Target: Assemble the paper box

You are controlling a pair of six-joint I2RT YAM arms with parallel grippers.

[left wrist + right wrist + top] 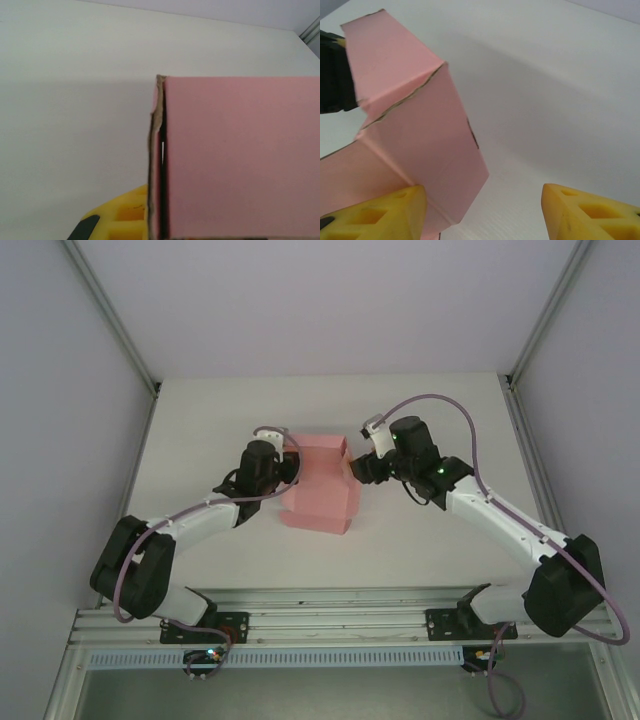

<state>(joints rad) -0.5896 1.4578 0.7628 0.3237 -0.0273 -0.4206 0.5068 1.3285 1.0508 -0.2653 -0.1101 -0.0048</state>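
Item 1: paper box (318,490). Pale pink thin card, partly folded up, standing near the middle of the white table (440,420), between my two arms. From overhead I read one raised panel at its 12 o'clock end and the wider body toward 6 o'clock. On the left wrist camera a flat pink face (240,160) takes up the 3 o'clock half, with a rough brown cut edge running down its 9 o'clock side. On the right wrist camera I see creased panels (425,135) meeting at a fold, one flap lifted toward 11 o'clock.

Item 2: left gripper (286,468). It sits at the box's 10 o'clock edge. The jaws are pressed together, pinching the card wall there. One yellow finger (122,217) shows at 6 o'clock on its own camera, tight against the outer side of that wall; the other is hidden behind the pink face.

Item 3: right gripper (362,468). It sits at the box's 2 o'clock edge, jaws spread wide. On its wrist camera the 7 o'clock finger (380,212) lies against the pink card. The 5 o'clock finger (590,215) stands well apart from the card, over bare table. A lower corner of the box reaches into the gap, and nothing is clamped.
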